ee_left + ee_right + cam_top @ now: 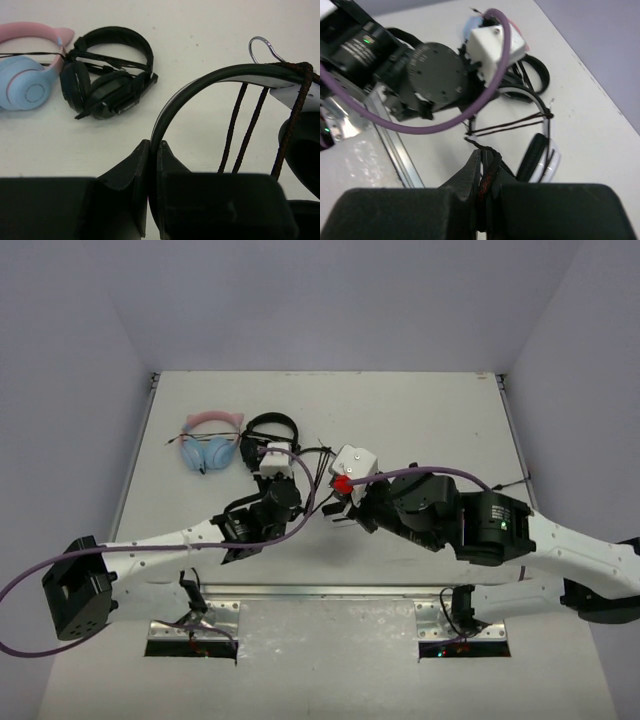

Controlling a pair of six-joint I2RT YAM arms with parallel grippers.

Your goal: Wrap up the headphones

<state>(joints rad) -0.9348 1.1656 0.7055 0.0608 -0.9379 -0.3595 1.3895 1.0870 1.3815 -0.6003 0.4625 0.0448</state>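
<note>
Left gripper (152, 150) clenches the smooth curved headband (240, 71) of the white-and-black headphones (542, 157); right gripper (482, 159) pinches their thin braided cable (510, 126)

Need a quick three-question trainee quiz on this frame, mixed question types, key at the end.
1. True or false: the left gripper is shut on the headband of the white over-ear headphones with black cushions.
2. What does the right gripper pinch? A: the thin dark braided cable. B: a white ear cup. C: nothing.
3. What lies right beside the pink-and-blue cat-ear headphones?

Key: 1 true. 2 A. 3 the all-black headphones.
</note>
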